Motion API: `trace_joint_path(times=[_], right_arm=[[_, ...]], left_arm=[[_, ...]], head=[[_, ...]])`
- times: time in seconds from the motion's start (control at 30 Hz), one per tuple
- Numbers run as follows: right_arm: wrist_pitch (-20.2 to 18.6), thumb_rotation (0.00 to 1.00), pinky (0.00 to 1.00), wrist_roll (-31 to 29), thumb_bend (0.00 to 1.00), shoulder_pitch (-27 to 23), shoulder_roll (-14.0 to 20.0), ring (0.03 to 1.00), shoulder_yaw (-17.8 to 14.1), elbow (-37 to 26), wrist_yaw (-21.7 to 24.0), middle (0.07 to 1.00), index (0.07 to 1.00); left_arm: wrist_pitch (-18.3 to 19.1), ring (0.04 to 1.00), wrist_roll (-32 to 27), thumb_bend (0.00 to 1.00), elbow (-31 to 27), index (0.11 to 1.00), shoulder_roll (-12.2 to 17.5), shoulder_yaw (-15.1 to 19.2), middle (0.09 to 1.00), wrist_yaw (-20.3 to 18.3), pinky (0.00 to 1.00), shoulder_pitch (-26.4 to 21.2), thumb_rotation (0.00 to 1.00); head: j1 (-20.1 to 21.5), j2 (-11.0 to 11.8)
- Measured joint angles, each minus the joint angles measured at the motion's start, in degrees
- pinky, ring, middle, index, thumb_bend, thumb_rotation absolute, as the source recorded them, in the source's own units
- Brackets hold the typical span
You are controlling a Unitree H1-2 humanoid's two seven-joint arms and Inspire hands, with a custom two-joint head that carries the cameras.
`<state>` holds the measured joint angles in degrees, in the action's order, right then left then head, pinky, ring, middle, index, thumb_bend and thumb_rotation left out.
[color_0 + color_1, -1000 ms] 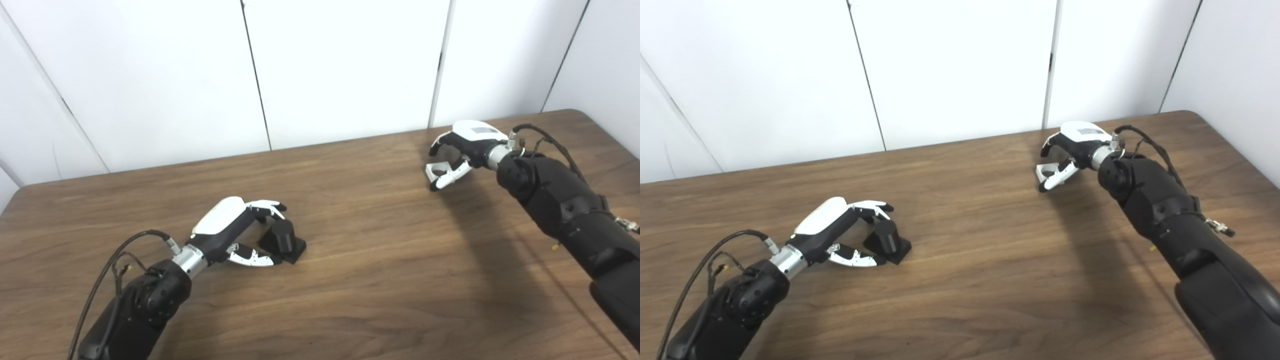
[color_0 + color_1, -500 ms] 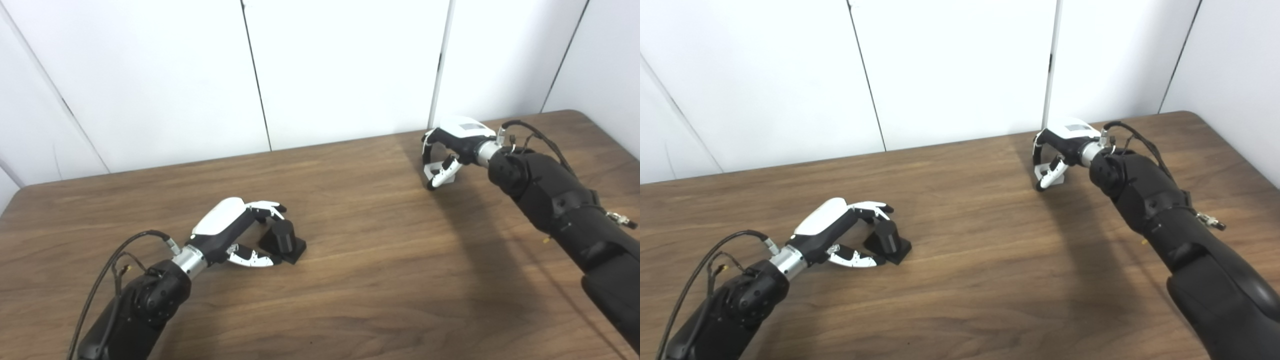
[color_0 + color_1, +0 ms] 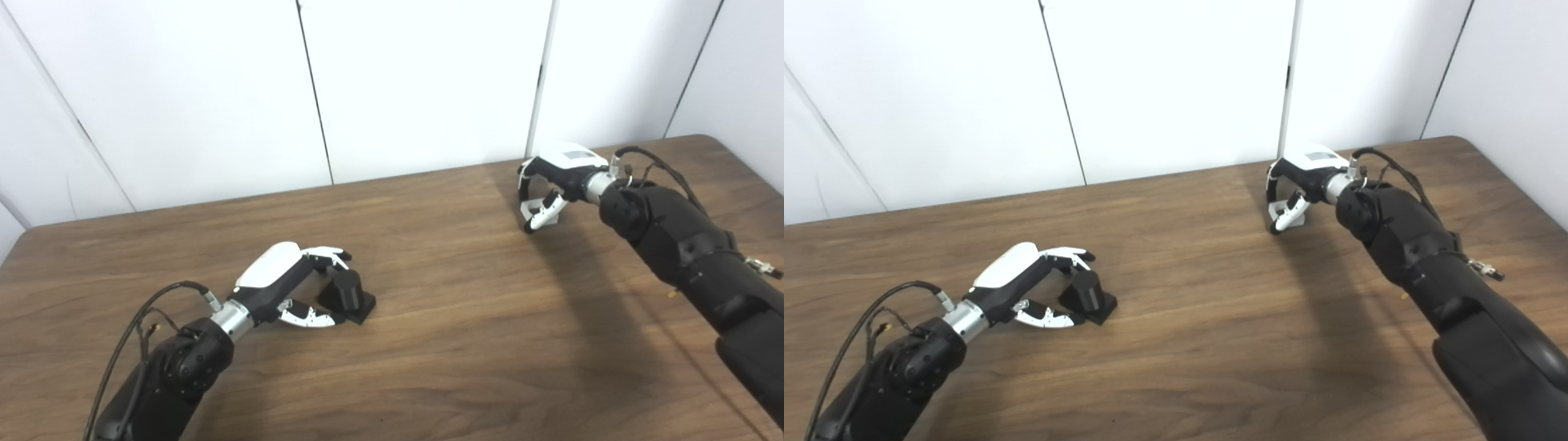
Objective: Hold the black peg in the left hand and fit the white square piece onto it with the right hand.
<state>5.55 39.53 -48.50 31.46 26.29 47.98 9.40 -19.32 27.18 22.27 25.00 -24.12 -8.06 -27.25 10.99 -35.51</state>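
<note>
Beside left hand, upright black peg

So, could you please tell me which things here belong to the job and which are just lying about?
Part of the job:
- black peg on its square base, framed by the left hand
- small white square piece, under the right hand

Just there:
- brown wooden table
- white wall panels

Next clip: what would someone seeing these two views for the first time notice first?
Two black arms reach in over a brown wooden table. Near the left front, the left hand cups its fingers around the black peg, which stands on the wood. Far right, by the white wall, the right hand curls its fingers over the small white square piece.
</note>
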Motion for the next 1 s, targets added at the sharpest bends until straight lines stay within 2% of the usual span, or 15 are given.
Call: trace_joint_path(times=[0.17,0.4,0.63,1.0], right_arm=[[-2.3,0.34,0.76,-0.1,0.88,0.0,0.0,0.908,0.0,-1.2,2.7,0.917,0.846],[-4.5,0.32,0.79,-0.4,0.91,0.0,0.0,0.921,-0.2,-2.0,4.5,0.927,0.859],[-4.9,0.32,0.77,-0.8,0.92,0.0,0.3,0.92,-0.3,-2.3,5.4,0.927,0.859],[-4.7,0.32,0.75,-0.8,0.88,0.4,1.2,0.911,-0.1,-2.9,5.6,0.922,0.806]], left_arm=[[0.0,0.824,0.0,0.78,0.0,0.598,0.0,0.0,0.836,0.0,0.7,-0.1,0.06],[0.0,0.828,0.0,0.78,0.0,0.6,0.0,0.0,0.836,0.0,0.71,0.0,0.05],[0.0,0.83,0.0,0.77,0.0,0.601,0.0,0.0,0.838,-0.4,0.7,-0.1,0.07],[0.0,0.829,0.0,0.78,0.0,0.601,0.0,-0.2,0.838,-0.8,0.69,-0.4,0.05]], head=[[0.1,-0.1],[0.3,-0.2],[0.2,-0.5],[0.6,-0.8]])
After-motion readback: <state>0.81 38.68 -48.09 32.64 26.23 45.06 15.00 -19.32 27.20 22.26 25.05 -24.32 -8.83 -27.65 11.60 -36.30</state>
